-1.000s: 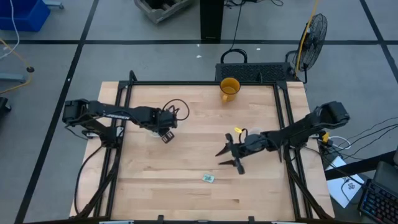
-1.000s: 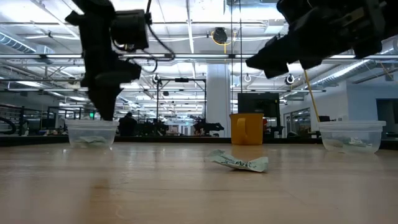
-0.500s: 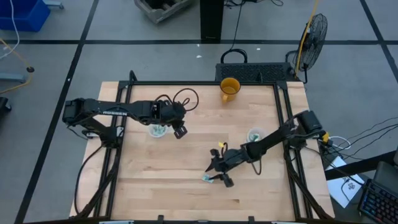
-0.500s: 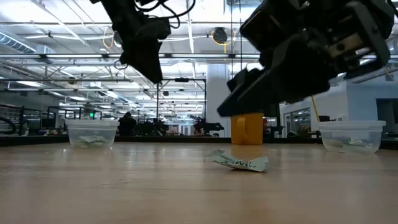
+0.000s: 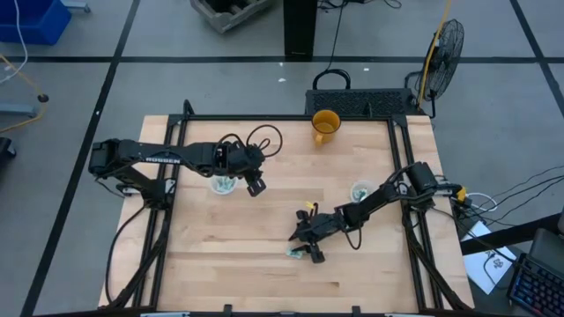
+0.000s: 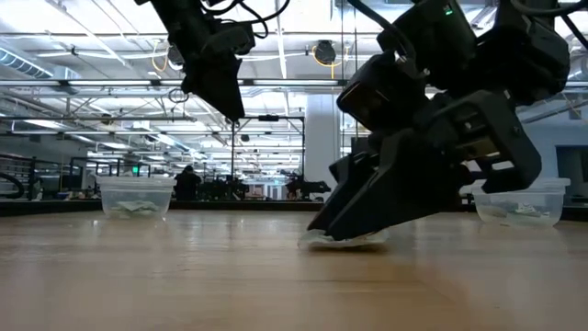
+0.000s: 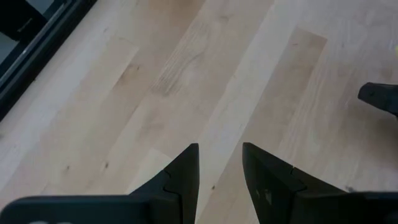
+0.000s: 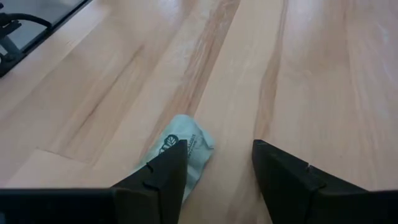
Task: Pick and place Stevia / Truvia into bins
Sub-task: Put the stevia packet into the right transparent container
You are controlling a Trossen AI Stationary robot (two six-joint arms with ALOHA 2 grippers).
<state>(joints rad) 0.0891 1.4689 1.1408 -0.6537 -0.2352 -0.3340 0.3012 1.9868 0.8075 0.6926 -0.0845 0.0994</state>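
Fingers of both grippers are spread apart and grasp nothing. Largest is the wooden table (image 5: 220,238), with two dark arms reaching over it. At its far edge stands a yellow-orange cup (image 5: 324,125). One clear bin (image 5: 222,184) sits just beside the left gripper (image 5: 255,187), which hangs raised above the wood; the other bin (image 5: 360,190) sits near the right side. Down at the tabletop, the right gripper (image 8: 217,163) straddles a pale green Stevia packet (image 8: 184,151), one finger (image 8: 163,169) overlapping it near the table's front.
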